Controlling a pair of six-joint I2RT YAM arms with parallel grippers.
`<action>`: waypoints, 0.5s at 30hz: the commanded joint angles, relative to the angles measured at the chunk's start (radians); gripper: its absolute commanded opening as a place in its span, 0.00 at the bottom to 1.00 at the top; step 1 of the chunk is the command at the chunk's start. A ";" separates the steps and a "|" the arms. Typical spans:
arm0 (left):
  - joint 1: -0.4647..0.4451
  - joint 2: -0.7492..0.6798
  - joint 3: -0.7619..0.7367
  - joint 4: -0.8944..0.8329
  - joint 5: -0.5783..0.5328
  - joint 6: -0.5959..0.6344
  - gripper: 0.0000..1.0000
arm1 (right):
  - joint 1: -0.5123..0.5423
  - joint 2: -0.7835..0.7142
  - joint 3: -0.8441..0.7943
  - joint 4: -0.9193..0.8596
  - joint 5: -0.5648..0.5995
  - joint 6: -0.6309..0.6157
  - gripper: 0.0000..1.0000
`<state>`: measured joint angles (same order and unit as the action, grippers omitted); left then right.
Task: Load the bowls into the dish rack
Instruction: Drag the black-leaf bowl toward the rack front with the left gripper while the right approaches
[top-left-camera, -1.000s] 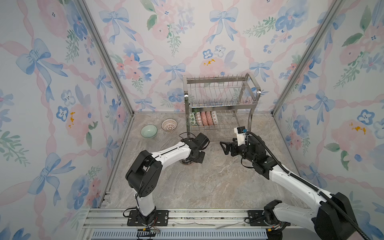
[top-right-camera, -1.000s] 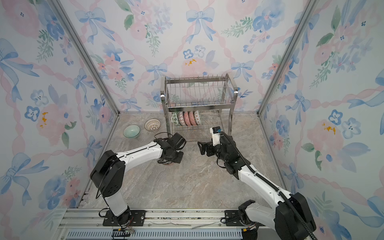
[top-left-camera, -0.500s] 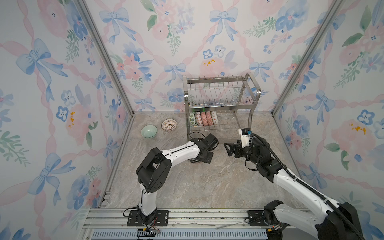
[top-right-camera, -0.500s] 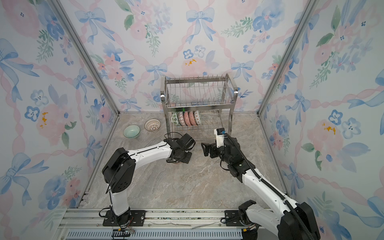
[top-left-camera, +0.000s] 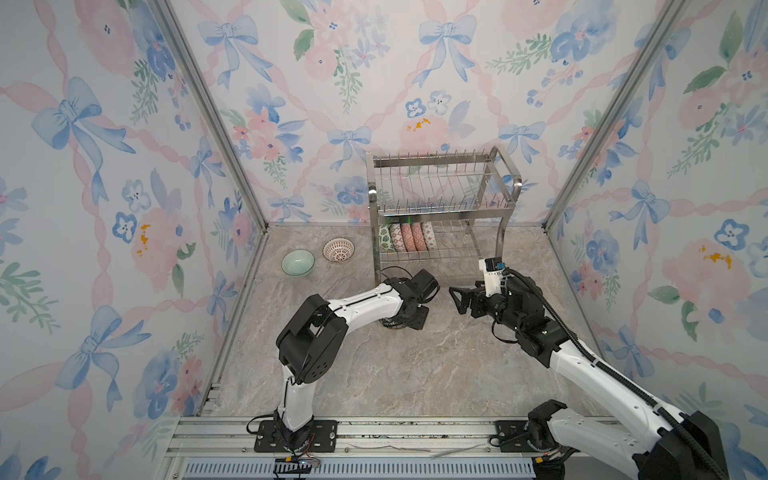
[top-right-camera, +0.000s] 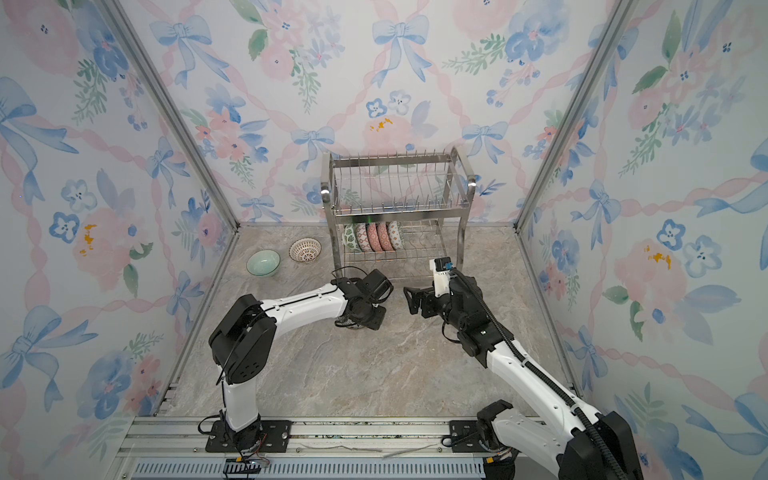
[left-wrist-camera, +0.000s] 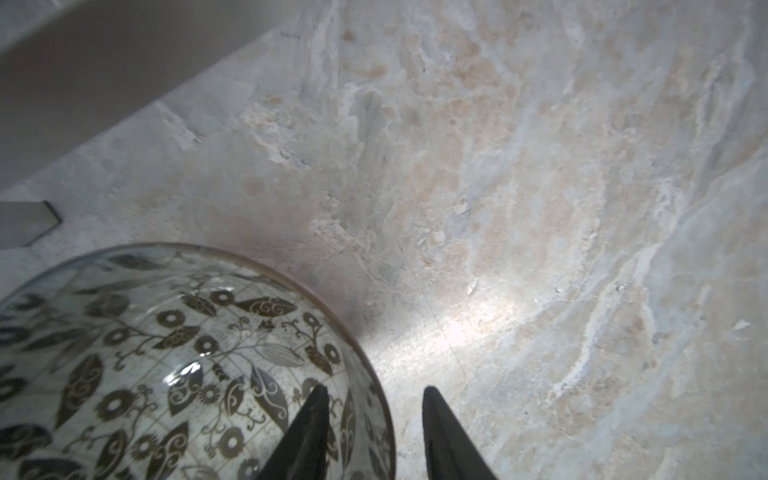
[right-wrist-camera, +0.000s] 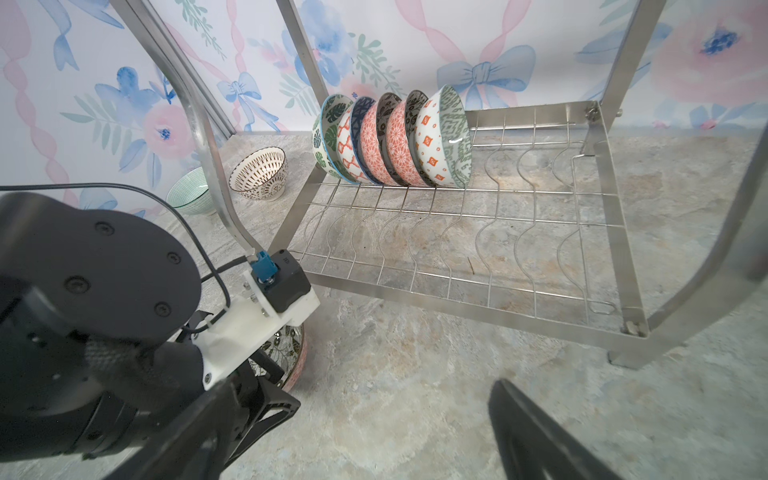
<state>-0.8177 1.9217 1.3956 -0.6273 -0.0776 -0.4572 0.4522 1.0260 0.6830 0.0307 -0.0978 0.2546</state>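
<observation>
A dark floral bowl (left-wrist-camera: 166, 353) sits upright on the marble table in front of the dish rack (top-left-camera: 440, 183). In both top views it is mostly hidden under my left wrist (top-left-camera: 392, 323) (top-right-camera: 349, 323). My left gripper (left-wrist-camera: 376, 390) is open and straddles its rim, one finger inside and one outside, with a gap on each side. Several patterned bowls (right-wrist-camera: 395, 141) stand on edge at the back left of the rack's lower tier (top-left-camera: 409, 237). My right gripper (top-left-camera: 457, 300) (right-wrist-camera: 397, 395) hovers wide open and empty just right of the left one.
A plain pale green bowl (top-left-camera: 297, 262) and a white bowl with a brown pattern (top-left-camera: 338, 250) stand on the table left of the rack, near the back wall. The rack's upper tier (top-right-camera: 395, 183) holds nothing, and most of the lower tier's wire floor (right-wrist-camera: 457, 286) is bare.
My left arm carried the dark floral bowl rightward to the spot in front of the rack, and its jaws have parted from the rim. The right gripper has hardly moved.
</observation>
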 joint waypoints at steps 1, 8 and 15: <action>0.014 -0.058 0.024 -0.011 0.003 0.000 0.43 | -0.009 -0.020 -0.010 -0.041 0.015 -0.002 0.97; 0.104 -0.182 0.007 -0.017 0.045 0.025 0.51 | -0.003 -0.013 -0.005 -0.048 0.013 0.004 0.97; 0.215 -0.352 -0.032 -0.016 0.115 0.053 0.84 | 0.089 0.044 0.041 -0.076 0.079 -0.036 0.97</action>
<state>-0.6392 1.6253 1.3911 -0.6270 -0.0093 -0.4152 0.4904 1.0359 0.6880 0.0055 -0.0650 0.2478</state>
